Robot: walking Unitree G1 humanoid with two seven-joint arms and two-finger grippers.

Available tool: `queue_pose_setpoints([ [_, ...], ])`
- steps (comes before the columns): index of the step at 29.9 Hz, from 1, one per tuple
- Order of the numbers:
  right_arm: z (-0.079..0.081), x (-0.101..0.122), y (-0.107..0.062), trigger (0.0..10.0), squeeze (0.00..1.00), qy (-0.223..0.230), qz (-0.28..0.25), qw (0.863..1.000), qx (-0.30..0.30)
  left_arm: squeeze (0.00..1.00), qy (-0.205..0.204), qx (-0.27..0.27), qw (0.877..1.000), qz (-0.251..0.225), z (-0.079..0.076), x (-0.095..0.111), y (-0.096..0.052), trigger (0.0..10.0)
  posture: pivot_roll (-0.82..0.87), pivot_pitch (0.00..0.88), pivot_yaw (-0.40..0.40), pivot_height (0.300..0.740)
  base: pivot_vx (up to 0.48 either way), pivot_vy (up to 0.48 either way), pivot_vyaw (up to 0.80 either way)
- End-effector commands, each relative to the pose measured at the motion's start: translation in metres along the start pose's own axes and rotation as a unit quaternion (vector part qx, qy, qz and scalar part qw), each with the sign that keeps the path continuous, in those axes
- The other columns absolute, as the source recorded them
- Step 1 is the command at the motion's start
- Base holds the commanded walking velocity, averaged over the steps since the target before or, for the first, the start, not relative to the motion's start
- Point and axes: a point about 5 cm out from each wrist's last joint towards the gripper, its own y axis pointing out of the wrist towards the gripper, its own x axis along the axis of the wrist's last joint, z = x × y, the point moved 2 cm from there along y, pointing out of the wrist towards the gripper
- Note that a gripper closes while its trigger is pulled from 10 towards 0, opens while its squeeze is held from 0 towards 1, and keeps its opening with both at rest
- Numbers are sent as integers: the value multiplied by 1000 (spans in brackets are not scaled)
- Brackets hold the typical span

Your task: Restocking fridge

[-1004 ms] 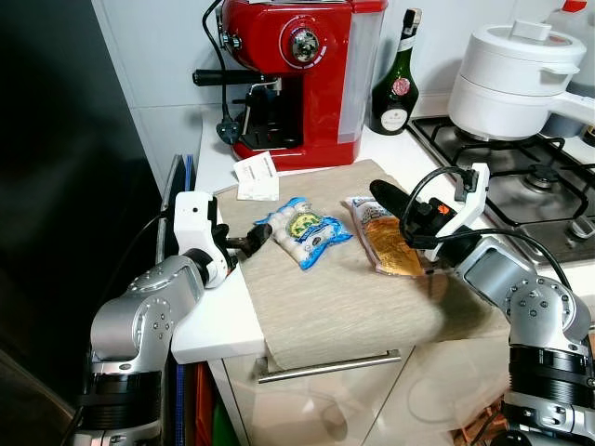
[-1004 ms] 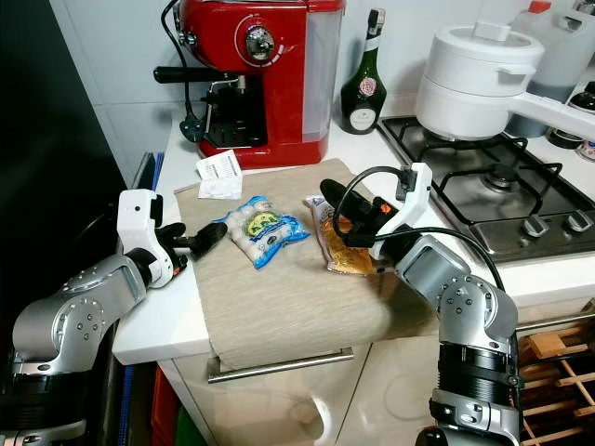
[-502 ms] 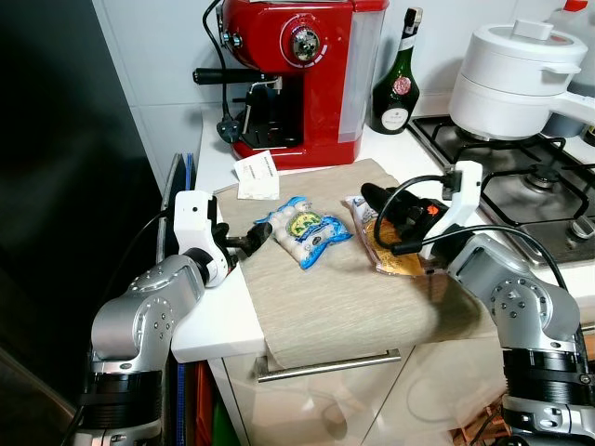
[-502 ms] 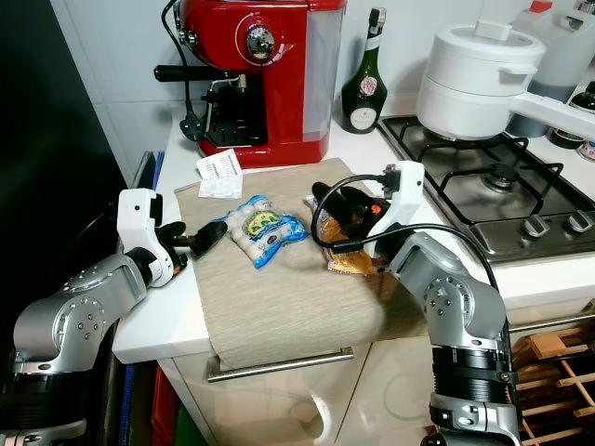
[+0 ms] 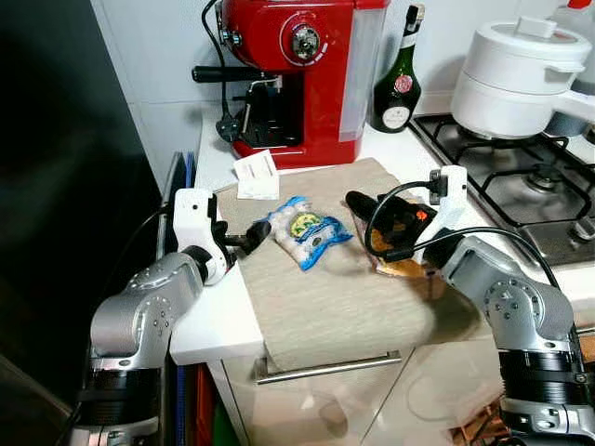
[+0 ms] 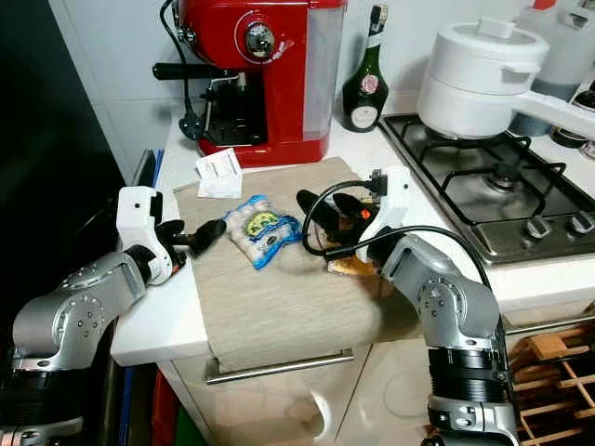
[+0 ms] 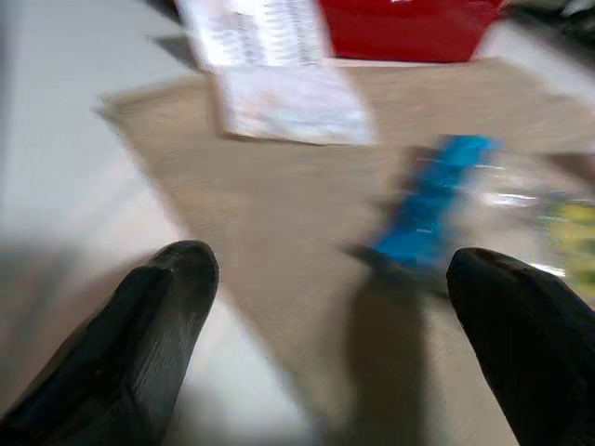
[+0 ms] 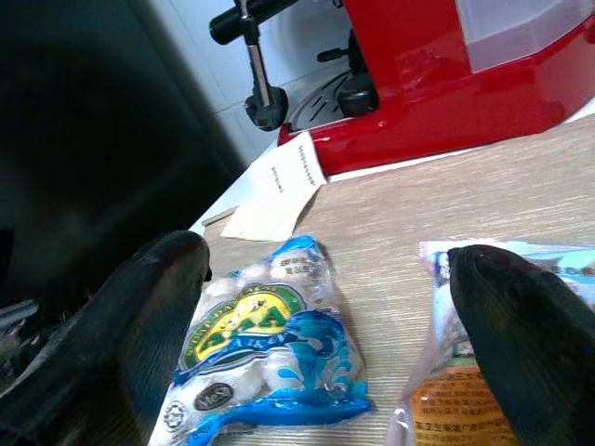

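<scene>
On a kitchen counter (image 5: 209, 325) draped with a beige cloth (image 5: 325, 288), two food packets: a blue-and-clear bag of white balls (image 5: 304, 230) at the middle of the cloth, and an orange-brown packet (image 5: 398, 260) just beside it toward the stove (image 5: 530, 186). Above that orange-brown packet, the right gripper (image 8: 325, 269), black fingers (image 8: 521, 325) spread wide and closed on nothing, pointing toward the blue bag. At the cloth's left edge, the left gripper (image 7: 339, 279), fingers (image 7: 149, 325) likewise parted and empty, tips near the blue bag's corner but apart from it; wrist picture blurred. Behind the cloth, a folded paper slip (image 5: 255, 176) lying against the base of a red espresso machine (image 5: 302, 74), with a dark green bottle (image 5: 397, 79) beside it at the wall. On the stove's back burner, a white lidded pot (image 5: 516, 79). Below the counter edge, a metal drawer handle (image 5: 325, 366). To the left, a dark tall surface (image 5: 65, 204).
</scene>
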Motion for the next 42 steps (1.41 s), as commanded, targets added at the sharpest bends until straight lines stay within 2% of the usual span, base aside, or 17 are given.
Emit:
queue_pose_setpoints([
  [1, 3, 0, -2, 10000, 0, -34, 3, 999, 0, 0, 39, 4, 998, -41, 0, 28, -1, 10000, -45, 0, 32, 740, 0, 0, 0],
  [7, 7, -7, -3, 10000, 0, -41, 14, 999, 10, 0, 44, -8, 997, -57, -8, 41, -2, 10000, -48, 0, 30, 740, 0, 0, 0],
  [14, 8, -9, -2, 10000, 0, -48, 20, 999, 13, 0, 50, -15, 996, -72, -13, 44, 5, 10000, -53, 0, 22, 740, 0, 0, 0],
  [18, 9, -6, -2, 10000, 0, -40, 15, 999, 13, 0, 55, -21, 997, -49, -20, 26, 17, 10000, -42, 0, 11, 740, 0, 0, 0],
  [23, 4, -2, -3, 10000, 0, -26, 9, 1000, 8, 0, 63, -36, 997, -35, -30, 17, 27, 10000, -44, 0, 12, 740, 0, 0, 0],
  [24, 0, 2, -4, 10000, 0, -18, 3, 1000, 0, 0, 66, -41, 996, -32, -33, 15, 33, 10000, -49, 0, 15, 740, 0, 0, 0],
  [33, -6, 3, -11, 10000, 0, -3, -3, 1000, -14, 0, 71, -28, 997, -3, -24, 2, 46, 10000, -65, 0, 33, 740, 0, 0, 0],
  [37, -12, 4, -15, 10000, 0, 17, -5, 1000, -24, 0, 62, -25, 997, 44, -15, -24, 46, 10000, -66, 0, 43, 740, 0, 0, 0],
  [41, -14, 4, -17, 10000, 0, 19, -3, 999, -27, 0, 50, -22, 996, 66, -9, -39, 44, 10000, -66, 0, 44, 740, 0, 0, 0],
  [42, -16, 5, -17, 10000, 0, 24, -5, 999, -29, 0, 35, -16, 996, 81, -3, -49, 42, 10000, -65, 0, 45, 740, 0, 0, 0],
])
